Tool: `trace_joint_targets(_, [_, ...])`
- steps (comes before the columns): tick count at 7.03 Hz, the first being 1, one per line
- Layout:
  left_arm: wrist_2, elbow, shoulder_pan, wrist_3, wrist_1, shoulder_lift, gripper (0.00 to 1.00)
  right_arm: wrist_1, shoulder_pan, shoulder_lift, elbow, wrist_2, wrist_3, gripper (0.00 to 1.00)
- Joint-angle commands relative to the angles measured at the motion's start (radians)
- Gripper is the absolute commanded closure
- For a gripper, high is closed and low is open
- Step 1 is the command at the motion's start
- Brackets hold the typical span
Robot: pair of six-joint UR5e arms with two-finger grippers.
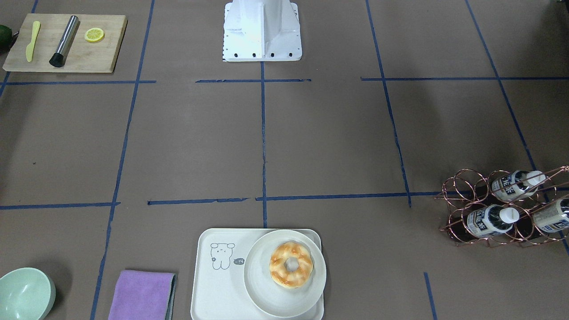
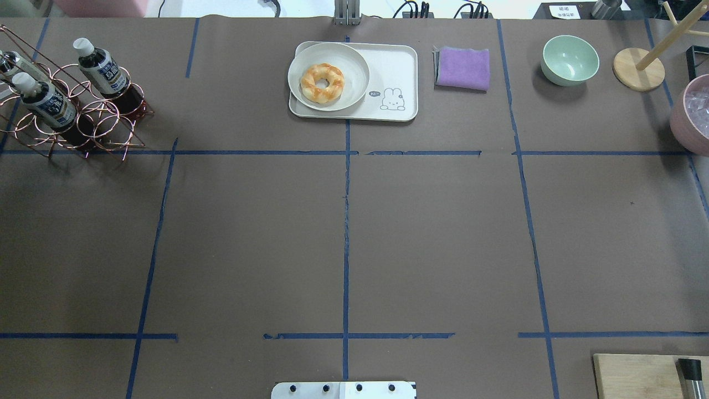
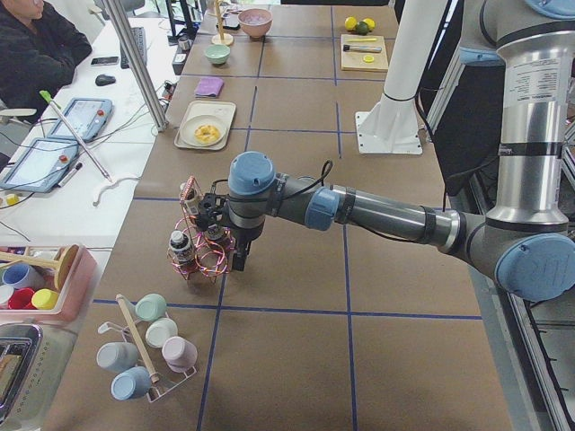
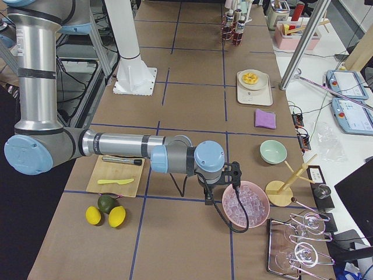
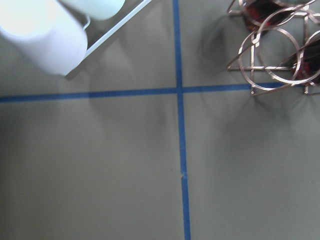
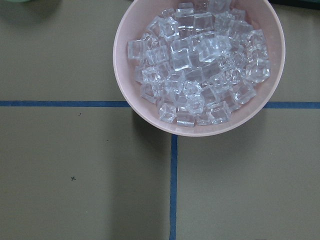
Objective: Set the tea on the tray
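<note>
- Right, the left gripper (image 3: 239, 259) hangs nose-down just beside the copper rack (image 3: 205, 262). It shows only from the table's end, but its fingers stand wide open and hold nothing.
- The right gripper (image 4: 207, 197) is poised next to the pink bowl (image 6: 142, 111) at the other end of the table. Same state there, its fingers are wide open and empty.
- The tea bottles (image 1: 515, 183) are three of clear plastic with dark brown liquid, white screw caps and pale printed labels. They lie slanted in the rack's thin wire rings, and one is cut off by the frame edge.
- The tray (image 1: 213, 284) is smooth cream with rounded corners and sits well apart from the rack, along the operators' edge. A small line-drawn animal shows on its bare half.
- A round cream plate (image 1: 266, 293) covers the tray's other half and carries a glossy ring doughnut (image 1: 280, 266).
- That pink bowl is heaped with clear ice cubes (image 6: 200, 65).
- The left wrist view catches only a corner of the rings and a blurred white shape I can't identify.
- The table (image 1: 333, 146) is covered in matte brown paper gridded with blue tape.
- A folded purple cloth (image 1: 142, 295) and a mint bowl (image 1: 24, 295) lie beside the tray, and a wooden board (image 1: 89, 58) sits at a far corner.
</note>
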Motion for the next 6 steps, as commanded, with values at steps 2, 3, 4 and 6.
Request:
trace_joint_targets(2, [0.089,-0.005,0.147,-0.416,-0.409,0.012,0.00,0.000,-0.002,0.000,0.000,-0.002,-0.002,0.00])
trace_joint_targets(3, [0.212,-0.006,0.225,-0.475,-0.475,0.010,0.00,0.000,-0.002,0.000,0.000,-0.001,0.001,0.00])
trace_joint_targets(4, [0.333,-0.008,0.285,-0.550,-0.547,0.007,0.00,0.002,-0.002,0.002,0.001,0.002,0.003,0.00])
trace_joint_targets(6, [0.507,0.004,0.328,-0.626,-0.649,0.006,0.00,0.002,0.000,0.009,0.000,0.007,0.001,0.00])
